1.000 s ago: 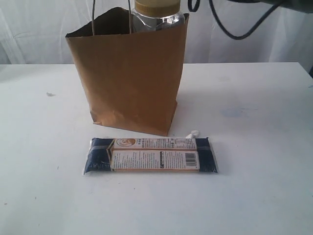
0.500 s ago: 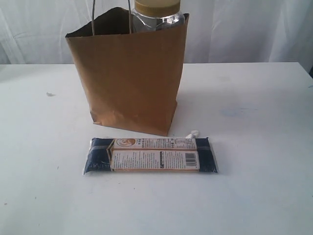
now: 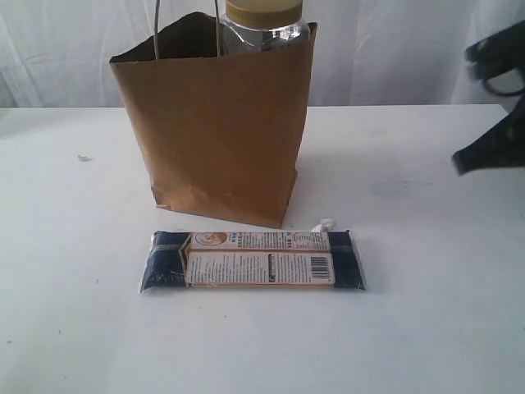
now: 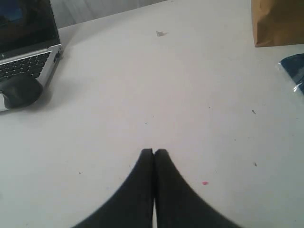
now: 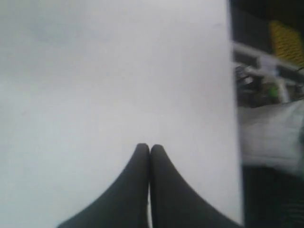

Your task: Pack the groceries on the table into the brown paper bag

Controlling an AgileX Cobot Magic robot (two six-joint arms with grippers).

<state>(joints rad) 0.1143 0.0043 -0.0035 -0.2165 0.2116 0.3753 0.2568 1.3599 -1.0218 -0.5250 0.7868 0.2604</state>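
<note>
The brown paper bag stands upright at the back middle of the white table. The clear jar with the mustard-yellow lid pokes out of its top. In front of the bag the long navy-orange packet lies flat, and a small white bit lies at its far right corner. My right gripper is shut with nothing in it over bare table near the table's edge; its arm shows blurred at the right edge. My left gripper is shut and empty, away from the bag's corner and the packet's end. The other groceries are hidden.
A laptop with a dark mouse sits at the table's edge in the left wrist view. White curtains hang behind the table. Past the table's edge the right wrist view shows clutter and floor.
The right arm has come into the exterior view at the right edge, where half a second ago nothing showed; a second ago cables hung at the top right. Bag, jar and packet have not moved.
</note>
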